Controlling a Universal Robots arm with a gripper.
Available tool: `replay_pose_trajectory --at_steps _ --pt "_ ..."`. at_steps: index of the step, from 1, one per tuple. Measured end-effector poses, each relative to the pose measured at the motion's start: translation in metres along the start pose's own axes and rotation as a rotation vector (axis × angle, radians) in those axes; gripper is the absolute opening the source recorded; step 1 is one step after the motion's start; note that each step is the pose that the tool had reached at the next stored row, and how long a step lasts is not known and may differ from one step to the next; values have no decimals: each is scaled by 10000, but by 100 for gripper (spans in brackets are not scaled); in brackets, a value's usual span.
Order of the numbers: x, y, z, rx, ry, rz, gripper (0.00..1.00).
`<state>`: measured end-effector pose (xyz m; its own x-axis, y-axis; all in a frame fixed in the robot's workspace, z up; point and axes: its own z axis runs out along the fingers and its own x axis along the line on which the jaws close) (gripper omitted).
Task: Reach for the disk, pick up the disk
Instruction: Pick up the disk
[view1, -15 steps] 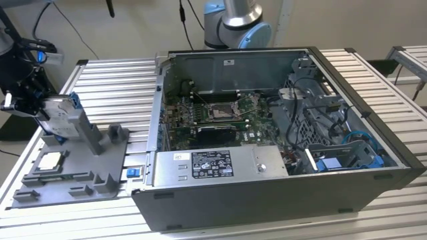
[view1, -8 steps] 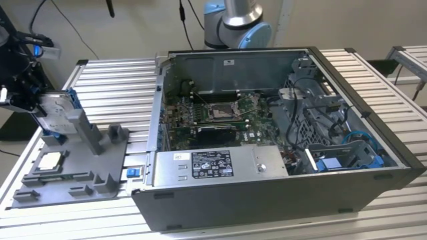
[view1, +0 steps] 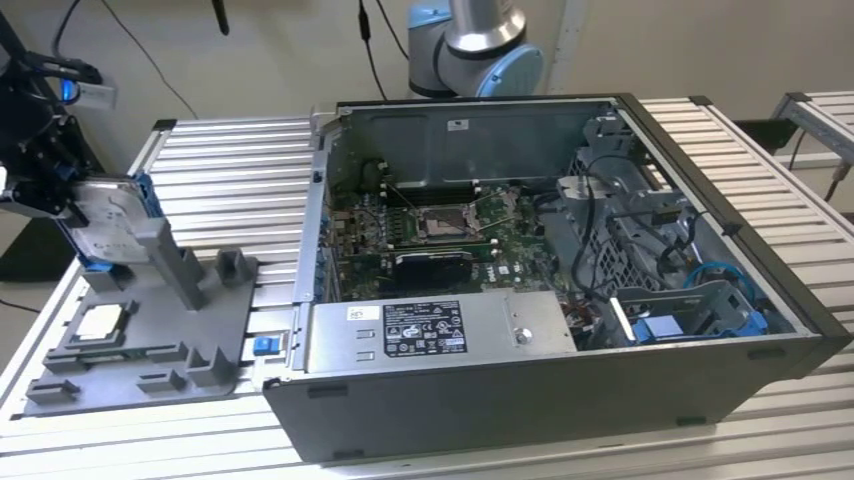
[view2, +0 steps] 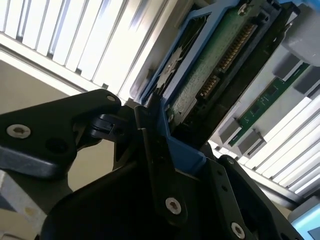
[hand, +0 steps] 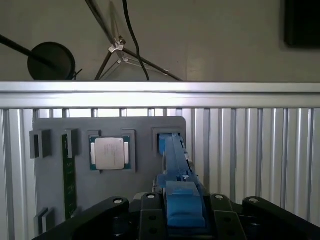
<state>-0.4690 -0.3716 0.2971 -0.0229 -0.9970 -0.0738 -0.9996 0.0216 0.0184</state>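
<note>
Gripper (view1: 60, 195) is at the exterior view's left, over the grey parts holder (view1: 200, 335). It is closed down on the top edge of the disk (view1: 114, 215). In the second wrist view the black fingers (view2: 156, 150) press on the blue frame with no gap showing, and the green board side of the disk (view2: 212, 70) faces the camera.

The disk stands on edge at the holder's far corner, in or just above its slot; I can't tell which.

The step in hand looks like the pick-up, with the grasp made. To do it well, I'd judge: pull straight along the slot and keep the disk upright. The hold is narrow and on the plastic rim, so any tilt could twist it in the pads or jam it.

Edges: a grey post (view1: 167, 255) stands just beside the disk on the side toward the computer case (view1: 534, 410). The processor chip (hand: 109, 152) sits in the next pocket and the memory stick (hand: 67, 172) beyond it.

Open room: above the holder, and bare slatted table (view1: 227, 160) between holder and case.
</note>
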Motion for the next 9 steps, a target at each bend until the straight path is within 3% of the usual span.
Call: replay_pose_trajectory --at_steps 9 --pt "-10 4 -150 18 -1 -4 0"
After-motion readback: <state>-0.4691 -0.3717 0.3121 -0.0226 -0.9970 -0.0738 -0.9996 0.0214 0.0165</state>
